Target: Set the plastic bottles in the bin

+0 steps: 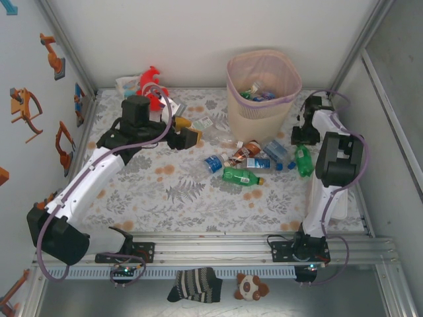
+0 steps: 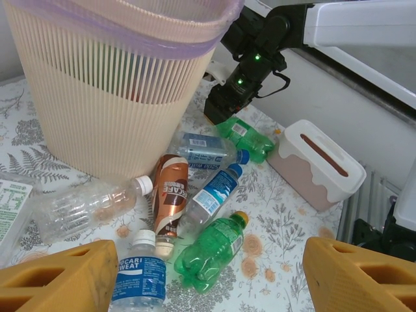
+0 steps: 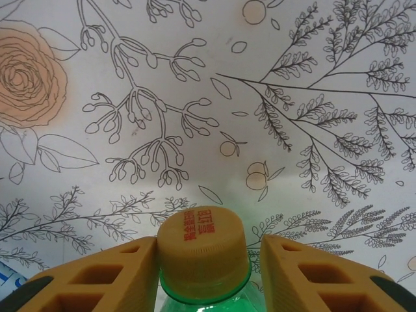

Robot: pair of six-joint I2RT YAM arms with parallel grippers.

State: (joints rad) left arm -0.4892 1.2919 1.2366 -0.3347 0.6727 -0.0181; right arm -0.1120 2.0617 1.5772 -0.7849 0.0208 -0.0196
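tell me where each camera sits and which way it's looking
top external: above and behind the bases, looking down on left arm, right arm, bin.
left wrist: raised, facing bin and loose bottles; own orange fingers at bottom.
right wrist: facing down at cloth; own fingers flank a green bottle's cap.
shared: bin in top and left wrist.

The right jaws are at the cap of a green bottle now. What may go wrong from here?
1. The right gripper has its jaws beside only the cap of the green bottle; held so high, the bottle may swing or slip out on the lift.
2. The bin is tall, so a low-carried bottle may hit its rim.
3. The left gripper, open, faces the neighbouring pile of bottles; the arms may collide.
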